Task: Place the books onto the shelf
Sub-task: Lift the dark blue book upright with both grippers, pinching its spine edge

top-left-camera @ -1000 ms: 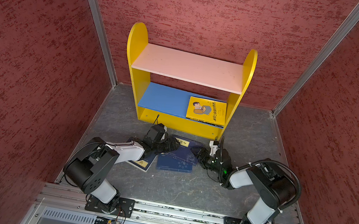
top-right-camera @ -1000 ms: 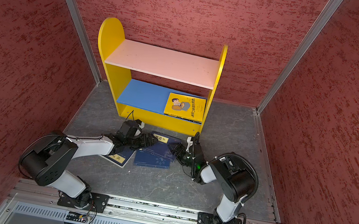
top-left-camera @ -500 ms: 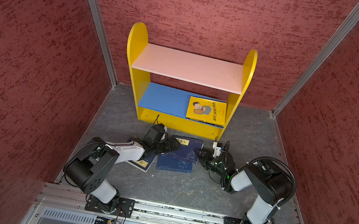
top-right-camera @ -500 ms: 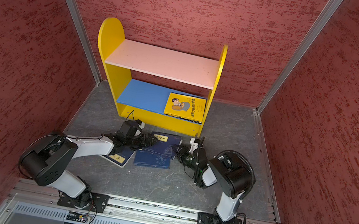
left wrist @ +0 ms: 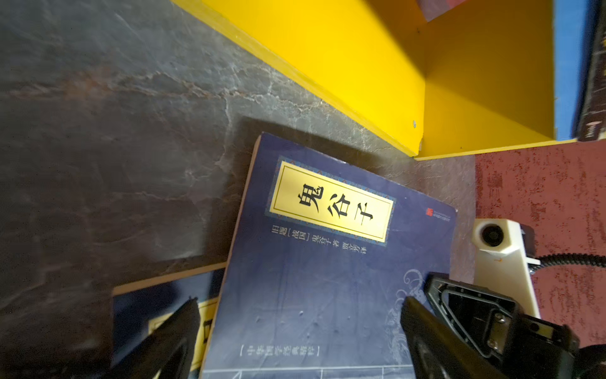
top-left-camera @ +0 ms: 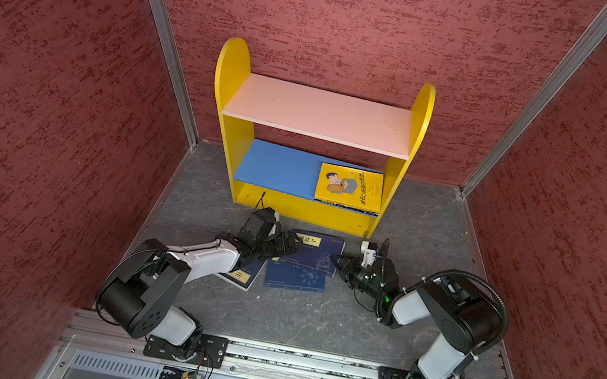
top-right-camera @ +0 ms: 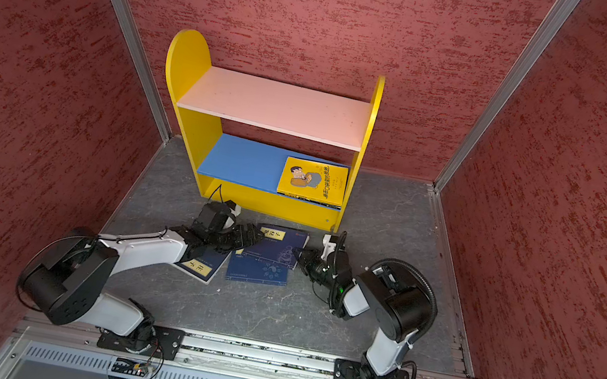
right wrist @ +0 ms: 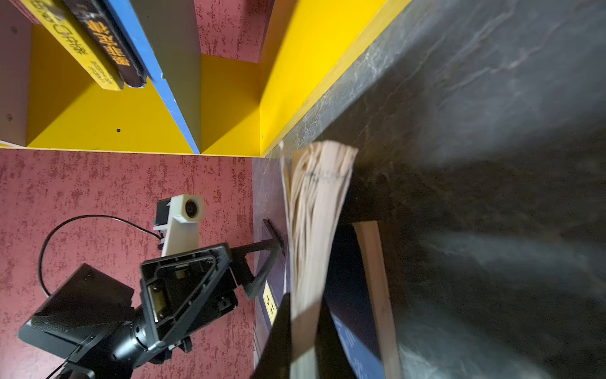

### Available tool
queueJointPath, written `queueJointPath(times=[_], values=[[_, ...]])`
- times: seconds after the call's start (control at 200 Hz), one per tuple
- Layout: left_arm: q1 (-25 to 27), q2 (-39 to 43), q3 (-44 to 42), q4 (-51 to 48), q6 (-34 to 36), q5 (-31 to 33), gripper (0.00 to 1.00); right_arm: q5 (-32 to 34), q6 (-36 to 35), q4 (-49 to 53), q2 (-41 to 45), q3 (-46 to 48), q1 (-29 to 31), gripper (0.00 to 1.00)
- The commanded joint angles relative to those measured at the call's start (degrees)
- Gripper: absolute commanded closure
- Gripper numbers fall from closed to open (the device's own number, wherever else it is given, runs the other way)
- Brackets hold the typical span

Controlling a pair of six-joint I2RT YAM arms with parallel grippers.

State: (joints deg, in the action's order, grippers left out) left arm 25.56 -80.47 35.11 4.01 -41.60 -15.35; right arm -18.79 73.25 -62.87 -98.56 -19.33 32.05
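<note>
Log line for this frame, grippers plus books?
left gripper open over top navy book | right gripper shut on its page edge | yellow book on shelf

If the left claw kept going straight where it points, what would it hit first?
Probably the top navy book, lying just ahead of the open left gripper; their gap is unclear.

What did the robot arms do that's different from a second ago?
The right gripper drew back slightly from the middle of the top navy book and closed on its page edge; a second ago its jaws stood open. The left gripper stays open over that book's other side. The yellow book on the blue lower board and the shelf have not moved.
</note>
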Motion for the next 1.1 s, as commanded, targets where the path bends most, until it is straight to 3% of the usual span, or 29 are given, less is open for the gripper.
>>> queueJointPath(times=[0.0,0.245,0.576,0.766,1.097], values=[[-2.0,4.5,-1.1,-3.7,1.4,0.6,0.03,1.4,-2.1,4.6,4.8,-0.4,-0.8,0.91],[-6.8,14.0,-2.1,-11.0,3.8,-2.3,0.01,-0.9,-7.0,21.5,18.2,-2.4,-2.0,0.92],[-13.3,20.2,2.3,-16.7,9.9,-24.6,0.0,-7.6,-13.2,44.5,37.1,-8.9,-4.1,0.91],[-14.7,20.3,1.8,-9.5,6.6,-35.9,0.01,-7.8,-12.2,45.1,43.0,-10.3,-6.3,0.89],[-14.3,18.0,-0.7,1.9,-0.5,-40.4,0.08,-12.0,-5.8,32.6,42.7,-8.6,-9.0,0.89]])
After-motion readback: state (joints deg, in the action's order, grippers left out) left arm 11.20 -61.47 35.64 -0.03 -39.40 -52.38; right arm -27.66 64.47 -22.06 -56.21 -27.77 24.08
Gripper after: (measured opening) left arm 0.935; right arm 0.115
